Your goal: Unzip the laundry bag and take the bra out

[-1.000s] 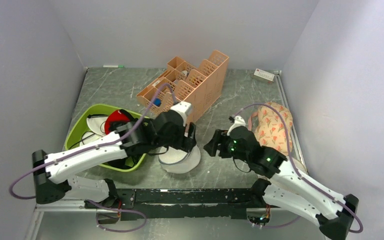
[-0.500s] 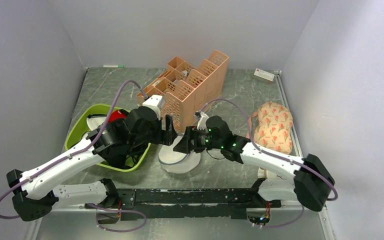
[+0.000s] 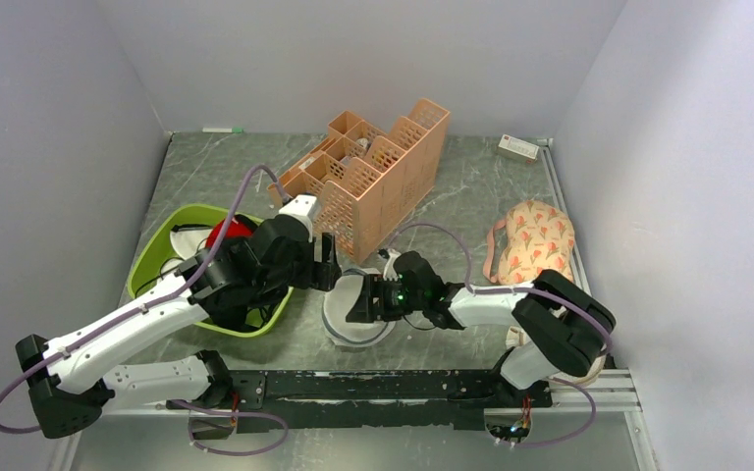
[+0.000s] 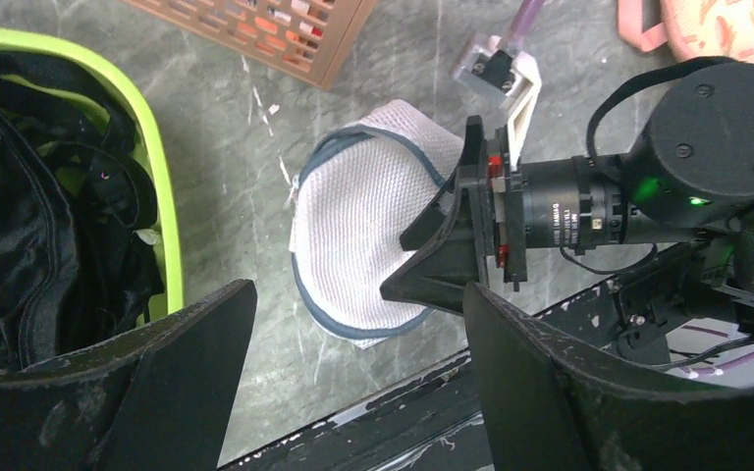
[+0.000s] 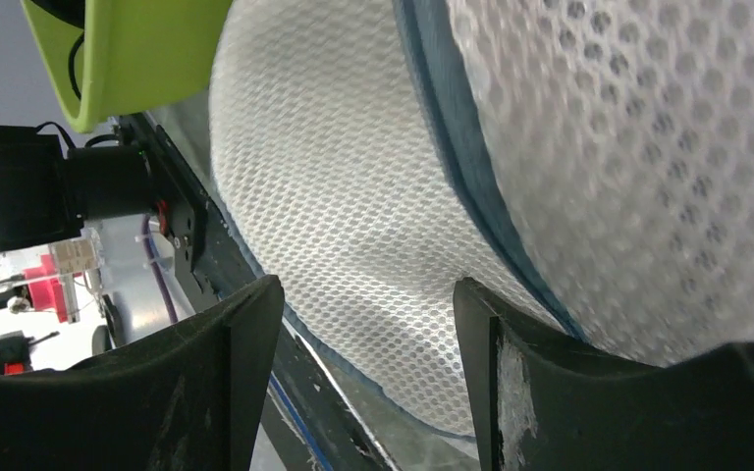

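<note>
The grey worktop (image 3: pixel 471 196) carries everything. At its back middle stands a peach rack (image 3: pixel 373 177). Left of the rack sits a green tub (image 3: pixel 179 216) holding black, red and white items (image 3: pixel 228 233). A red item lies at the tub's far side, clear of both sets of fingers. A floral cloth (image 3: pixel 535 240) lies at the right, well apart from the rest.

The bag (image 3: pixel 353 319) rests on the worktop near the front edge, just right of the tub and in front of the rack. It is white mesh with blue-grey trim and its top sags. Whether its zip is open cannot be told.

The left fingers (image 3: pixel 332 270) hang above the bag's far left side, spread wide and holding nothing. In the left wrist view the bag (image 4: pixel 363 235) shows in the gap between them. The right fingers (image 3: pixel 355 304) lie low and point left at the bag's right side, with their tips against the mesh. They too are apart, and in the right wrist view the mesh (image 5: pixel 353 216) bulges just ahead of them, not pinched.

A small box (image 3: pixel 517 147) lies at the back right corner and a pen (image 3: pixel 221 129) at the back left edge.
</note>
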Robot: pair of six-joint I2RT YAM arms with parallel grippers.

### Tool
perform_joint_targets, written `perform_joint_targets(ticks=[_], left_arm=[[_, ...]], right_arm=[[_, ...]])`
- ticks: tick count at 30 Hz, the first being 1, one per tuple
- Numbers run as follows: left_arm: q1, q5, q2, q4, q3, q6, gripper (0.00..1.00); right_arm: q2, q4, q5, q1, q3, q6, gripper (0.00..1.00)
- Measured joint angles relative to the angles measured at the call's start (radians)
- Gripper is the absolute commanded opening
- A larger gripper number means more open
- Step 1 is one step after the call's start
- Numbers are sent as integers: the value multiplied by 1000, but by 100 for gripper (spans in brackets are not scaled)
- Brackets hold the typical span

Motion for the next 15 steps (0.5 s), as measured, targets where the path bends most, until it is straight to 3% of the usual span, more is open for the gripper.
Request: perform_joint_targets(ticks=[8,15], left_arm=[[40,40,0,26,-67,0,89],[53,61,-8,44,-84,0,88]], right_arm=[[-3,6,2,0,5,-2,67],[-154,-112,33,0,71,-27,75]])
